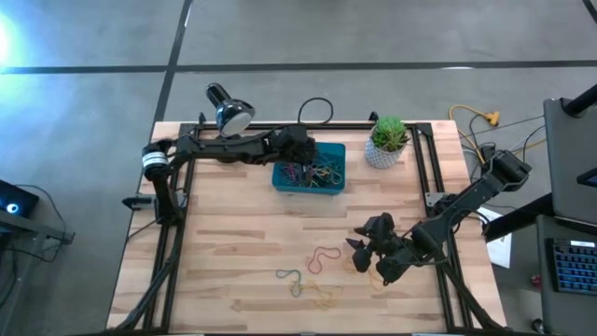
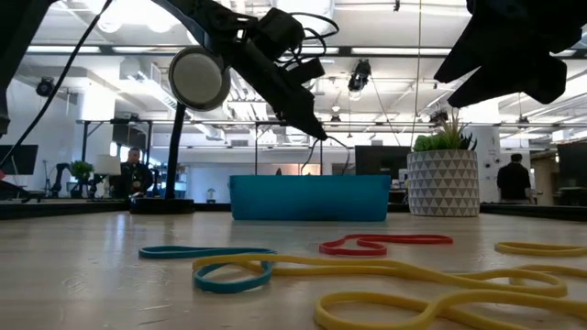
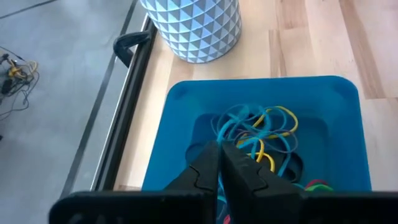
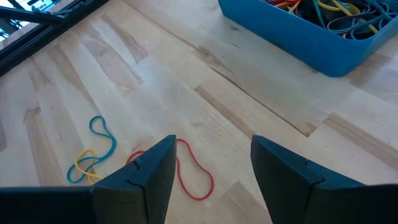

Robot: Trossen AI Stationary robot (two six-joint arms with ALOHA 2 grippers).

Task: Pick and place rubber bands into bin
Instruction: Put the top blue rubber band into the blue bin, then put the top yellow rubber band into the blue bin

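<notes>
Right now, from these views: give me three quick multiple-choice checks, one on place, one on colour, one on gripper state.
1. Where is the left gripper?
A. over the bin
B. beside the plant pot
C. over the loose bands

2. The loose band nearest the right gripper in its wrist view is:
A. black
B. red
C. green

3. The right gripper is:
A. shut on a band
B. shut, empty
C. open

Key: 1 A, its fingers hang above the bin's pile; 2 B, the red band lies under the fingers; 3 C, the fingers stand apart.

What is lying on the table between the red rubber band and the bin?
Nothing. In the high view, only bare wood separates the red rubber band from the bin. The right wrist view shows the same empty stretch.
</notes>
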